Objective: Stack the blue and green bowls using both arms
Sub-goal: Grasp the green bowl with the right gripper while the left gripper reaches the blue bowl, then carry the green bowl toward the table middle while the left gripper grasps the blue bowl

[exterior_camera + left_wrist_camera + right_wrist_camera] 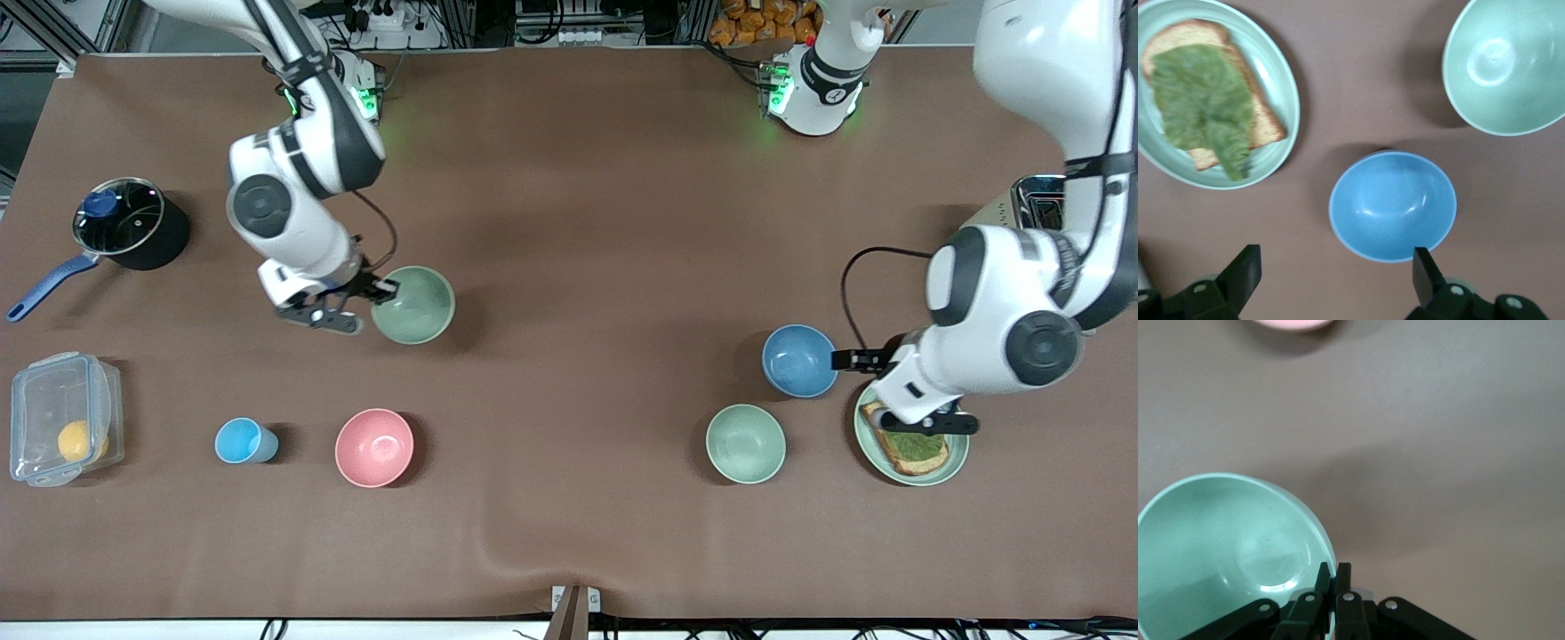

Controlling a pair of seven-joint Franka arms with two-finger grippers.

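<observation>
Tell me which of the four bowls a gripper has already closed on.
The green bowl toward the right arm's end: the right gripper is shut on its rim. The pink, blue and paler green bowls sit untouched.

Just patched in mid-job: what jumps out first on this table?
The right pincer is shut on the rim of the green bowl, toward the right arm's end. The left pincer hangs open beside the blue bowl, close to the toast plate.

No legible text, label, brand or number anywhere (bowls, plate and pot all plain).
</observation>
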